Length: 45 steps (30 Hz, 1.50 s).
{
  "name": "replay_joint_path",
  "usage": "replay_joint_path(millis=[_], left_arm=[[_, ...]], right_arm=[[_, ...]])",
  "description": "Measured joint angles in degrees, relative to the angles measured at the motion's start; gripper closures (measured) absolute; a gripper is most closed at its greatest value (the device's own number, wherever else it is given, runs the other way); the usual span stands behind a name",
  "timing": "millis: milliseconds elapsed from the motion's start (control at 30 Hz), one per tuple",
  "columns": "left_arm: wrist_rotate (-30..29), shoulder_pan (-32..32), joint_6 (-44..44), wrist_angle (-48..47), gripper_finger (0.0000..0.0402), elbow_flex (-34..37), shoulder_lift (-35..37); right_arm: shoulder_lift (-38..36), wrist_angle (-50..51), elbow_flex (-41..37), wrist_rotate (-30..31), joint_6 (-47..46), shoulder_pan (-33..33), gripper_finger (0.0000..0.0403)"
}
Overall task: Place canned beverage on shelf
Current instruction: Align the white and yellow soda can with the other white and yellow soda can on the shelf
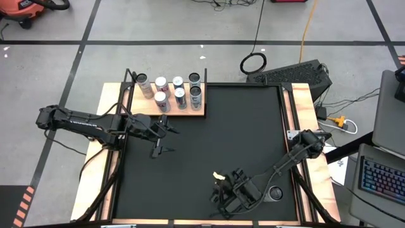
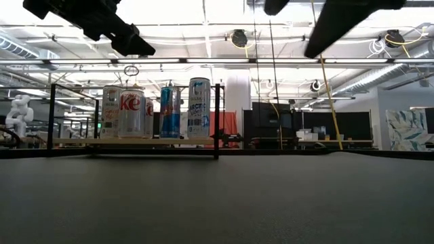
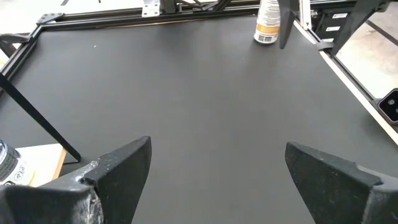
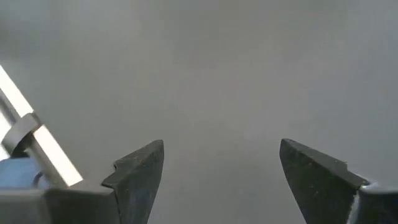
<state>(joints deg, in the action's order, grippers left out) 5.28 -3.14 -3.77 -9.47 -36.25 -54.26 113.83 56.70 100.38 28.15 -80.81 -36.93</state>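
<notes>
I see the shelf at eleven o'clock holding cans — one reads "Diet Coke" — left gripper spread beside it, right gripper spread at five o'clock, both empty.

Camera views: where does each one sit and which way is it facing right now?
High view: overhead, facing straight down; whole black mat, shelf, left gripper, right gripper with both arms.
Low view: at mat level, facing level toward the shelf's cans and room; arm parts at top.
Left wrist view: on the left arm, facing across the mat to a lone can; own open fingers.
Right wrist view: on the right arm, facing bare mat; own open fingers.
Shared: high and low views both show the shelf and cans.
</notes>
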Motion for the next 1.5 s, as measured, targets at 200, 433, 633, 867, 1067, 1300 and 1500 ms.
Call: replay_joint_path(millis=[200, 433, 633, 867, 1067, 1300, 1500], left_arm=[[0.0, 0.0, -1.4, 0.0, 0.0029, 0.0, 0.0], [0.0, 0.0, -1.5, 0.1, 0.0029, 0.0, 0.0], [0.0, 0.0, -1.6, 0.1, 0.0029, 0.0, 0.0], [0.0, 0.0, -1.6, 0.1, 0.0029, 0.0, 0.0], [0.0, 0.0, -1.6, 0.1, 0.0029, 0.0, 0.0], [0.0, 0.0, -1.6, 0.1, 0.0029, 0.0, 0.0], [0.0, 0.0, -2.8, 0.1, 0.0029, 0.0, 0.0]], right_arm=[[0.0, -1.8, 0.0, -6.2, -4.4, -1.6, 0.0099], [0.0, 0.8, 0.0, -12.7, -11.8, -2.2, 0.0099], [0.0, 2.1, 0.0, -17.9, -18.7, -4.6, 0.0099], [0.0, 1.3, 0.0, -19.4, -28.3, -8.7, 0.0099], [0.0, -0.3, 0.0, -24.0, -35.9, -10.5, 0.0099], [0.0, -0.5, 0.0, -27.0, -44.3, -13.6, 0.0099], [0.0, -0.9, 0.0, -27.0, -50.7, -16.9, 0.0099]])
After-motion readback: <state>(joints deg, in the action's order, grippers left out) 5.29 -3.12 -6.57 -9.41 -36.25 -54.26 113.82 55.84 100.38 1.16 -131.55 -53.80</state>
